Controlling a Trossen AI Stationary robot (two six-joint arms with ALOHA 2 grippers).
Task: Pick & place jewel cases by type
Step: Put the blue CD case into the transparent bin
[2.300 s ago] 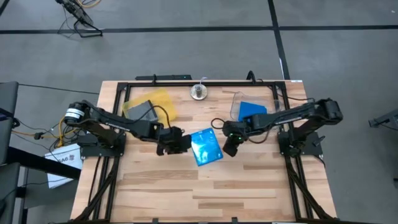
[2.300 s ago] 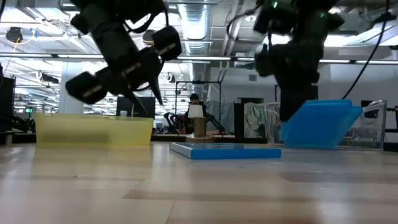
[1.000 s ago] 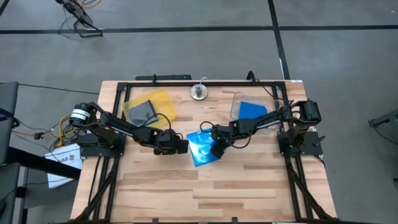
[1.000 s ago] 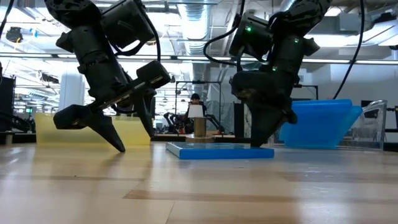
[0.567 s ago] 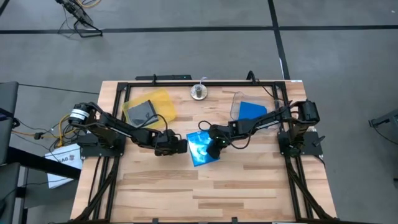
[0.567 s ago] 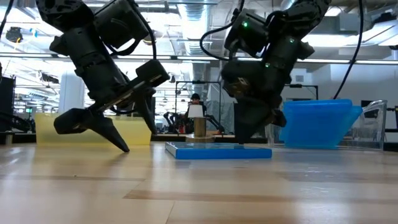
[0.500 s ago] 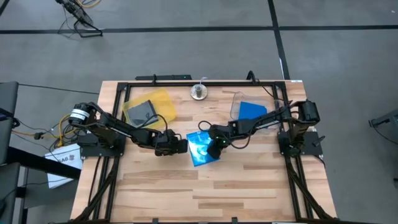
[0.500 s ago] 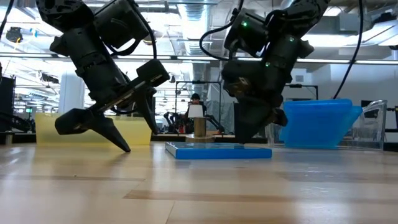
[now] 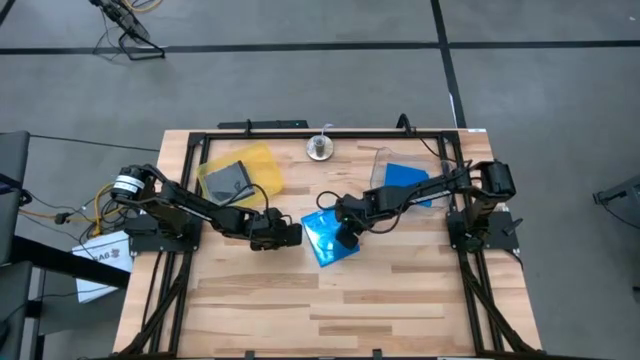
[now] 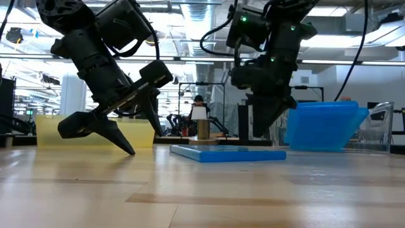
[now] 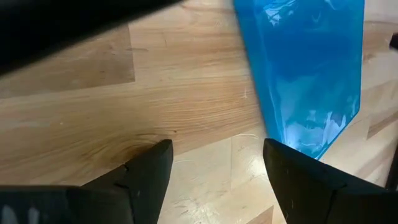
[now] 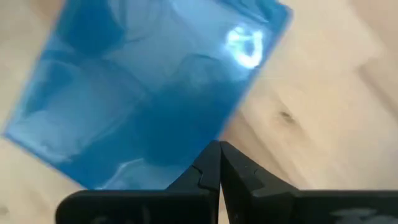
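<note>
- The right gripper [image 10: 262,130], fingers closed on nothing, has lifted off the blue jewel case [image 9: 329,237] lying mid-table.
- The left gripper [image 9: 290,234] waits open beside it.
- A grey case [image 9: 228,181] sits in the yellow tray [image 9: 262,160], another blue case [image 9: 403,178] in the clear bin [image 9: 380,160]; this one remains.

Bright, even overhead light fills the scene; ceiling strip lamps glow white in the low view. The wooden worktop [image 10: 202,190] blurs softly nearest that camera. Just ahead of the right gripper [image 12: 219,163], the blue jewel case [image 12: 155,93] carries white glare and looks slightly smeared. Shadows under the arms stay faint.
</note>
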